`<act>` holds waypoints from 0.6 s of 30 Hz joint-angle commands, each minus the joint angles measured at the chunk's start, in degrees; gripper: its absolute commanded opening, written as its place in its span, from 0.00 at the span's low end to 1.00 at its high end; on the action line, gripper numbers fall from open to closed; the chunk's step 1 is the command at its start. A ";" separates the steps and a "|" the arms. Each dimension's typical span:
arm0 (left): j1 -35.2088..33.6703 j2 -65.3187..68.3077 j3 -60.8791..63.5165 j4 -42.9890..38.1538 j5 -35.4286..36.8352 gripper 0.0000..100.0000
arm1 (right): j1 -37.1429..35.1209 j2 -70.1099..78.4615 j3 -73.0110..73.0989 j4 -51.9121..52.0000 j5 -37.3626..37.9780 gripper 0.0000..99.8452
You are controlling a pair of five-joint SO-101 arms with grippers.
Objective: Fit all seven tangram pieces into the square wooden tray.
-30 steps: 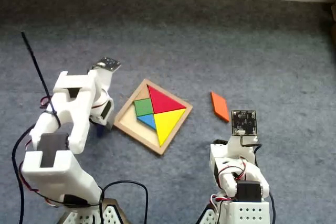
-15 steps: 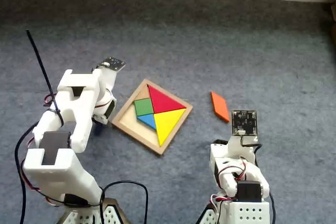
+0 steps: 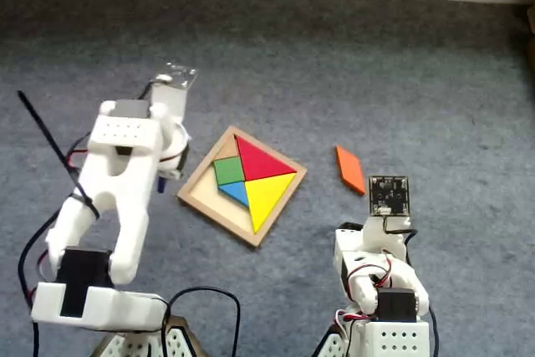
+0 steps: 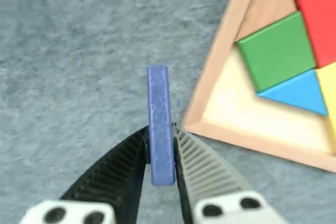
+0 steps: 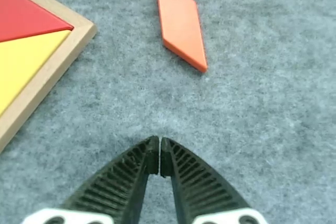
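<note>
Left of centre in the high view, the left gripper (image 4: 160, 136) clamps a flat blue wooden piece (image 4: 159, 103) edge-on beside the square wooden tray (image 3: 201, 188)'s corner. Lower right, the right gripper (image 5: 159, 156) is pinched together, empty, near the orange parallelogram piece (image 3: 350, 169).

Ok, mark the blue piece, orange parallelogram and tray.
blue piece (image 4: 160, 119), left wrist view, middle of its narrow edge.
orange parallelogram (image 5: 181, 23), right wrist view, centre of its top face.
wooden tray (image 4: 216, 61), left wrist view, its rim.
</note>
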 commanded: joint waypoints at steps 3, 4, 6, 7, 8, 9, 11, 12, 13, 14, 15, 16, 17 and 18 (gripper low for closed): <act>9.89 -2.59 3.03 -7.21 9.05 0.02 | 1.89 -1.19 6.37 -0.13 -0.26 0.03; 10.86 -2.59 4.26 -8.97 9.85 0.02 | 1.89 -1.19 6.37 -0.13 -0.26 0.03; 12.35 -2.59 6.29 -12.04 11.25 0.02 | 1.89 -1.19 6.37 -0.13 -0.26 0.03; 12.97 -2.59 7.08 -13.10 12.04 0.02 | 1.89 -1.19 6.37 -0.13 -0.26 0.03; 13.23 -2.59 7.69 -13.98 12.66 0.02 | 1.89 -1.19 6.37 -0.13 -0.26 0.03; 13.32 -2.59 8.22 -14.68 13.10 0.02 | 1.89 -1.19 6.37 -0.13 -0.26 0.03; 13.32 -2.59 9.01 -16.00 13.54 0.02 | 1.89 -1.19 6.37 -0.13 -0.26 0.03; 13.32 -2.59 9.45 -16.62 13.54 0.02 | 1.89 -1.19 6.37 -0.13 -0.26 0.03; 13.32 -2.59 9.98 -17.23 13.54 0.02 | 1.89 -1.19 6.37 -0.13 -0.26 0.03; 13.41 -2.59 10.42 -17.85 13.54 0.02 | 1.89 -1.19 6.37 -0.13 -0.26 0.03; 13.49 -2.59 10.95 -18.37 13.63 0.02 | 1.89 -1.19 6.37 -0.13 -0.26 0.03; 13.85 -2.51 11.38 -18.90 13.80 0.03 | 1.89 -1.19 6.37 -0.13 -0.26 0.03; 14.11 -2.51 11.91 -19.43 14.15 0.04 | 1.89 -1.19 6.37 -0.13 -0.26 0.03; 14.29 -2.51 12.44 -19.69 14.51 0.06 | 1.89 -1.19 6.37 -0.13 -0.26 0.03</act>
